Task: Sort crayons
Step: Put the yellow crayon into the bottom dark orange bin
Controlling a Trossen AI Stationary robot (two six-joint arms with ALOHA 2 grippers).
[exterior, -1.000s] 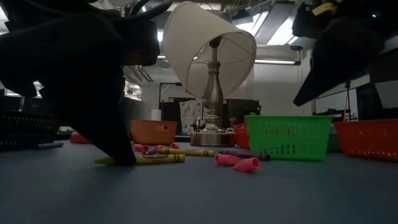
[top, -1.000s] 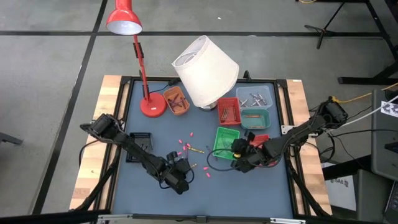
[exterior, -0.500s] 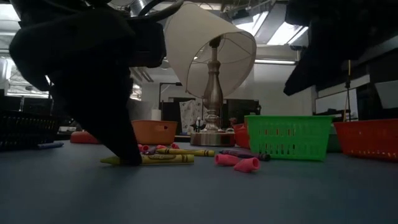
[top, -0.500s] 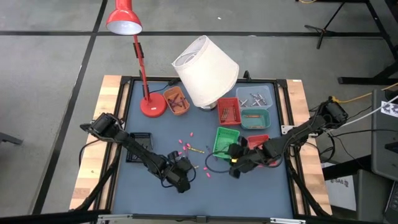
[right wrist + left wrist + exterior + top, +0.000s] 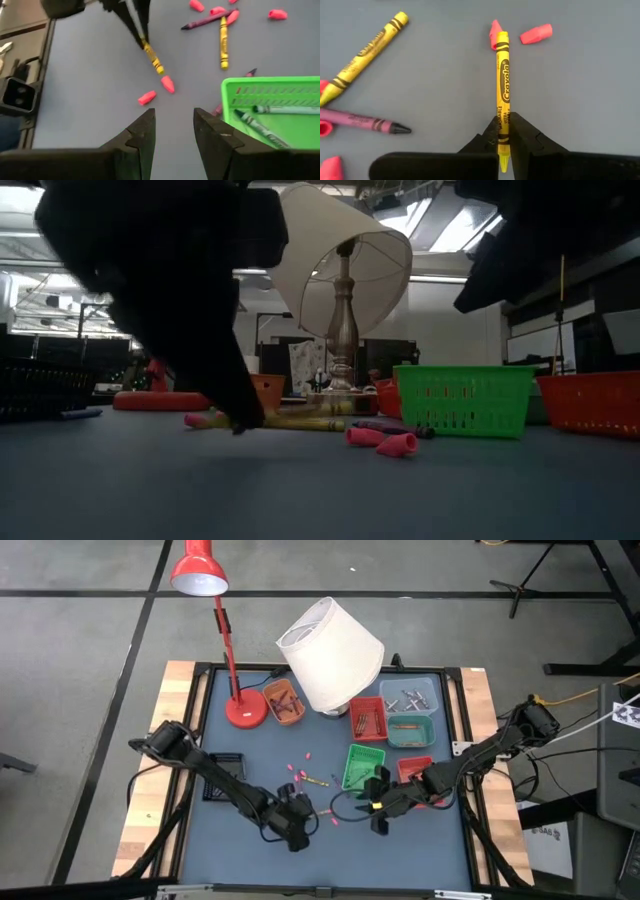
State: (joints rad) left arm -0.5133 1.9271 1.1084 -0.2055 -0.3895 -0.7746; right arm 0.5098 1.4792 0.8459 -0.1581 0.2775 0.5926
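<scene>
On the blue-grey surface (image 5: pixel 250 850), the left pincer (image 5: pixel 504 131) squeezes a long yellow crayon (image 5: pixel 503 95) to lift it; the right pincer (image 5: pixel 172 127) waits open nearby.

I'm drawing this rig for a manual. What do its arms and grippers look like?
Both arms are black, slim and jointed, with black cables looped alongside. The left gripper has two dark wedge-shaped fingers tapering to narrow tips. The right gripper has matching dark, angular fingers. A small yellow mark shows near the right arm's wrist.

Your left gripper (image 5: pixel 238 423), a dark mass, lifts a yellow crayon (image 5: pixel 300 423) just off the table; pink pieces (image 5: pixel 383 441), a green basket (image 5: pixel 463 400) and a lamp (image 5: pixel 342 300) stand beyond.
</scene>
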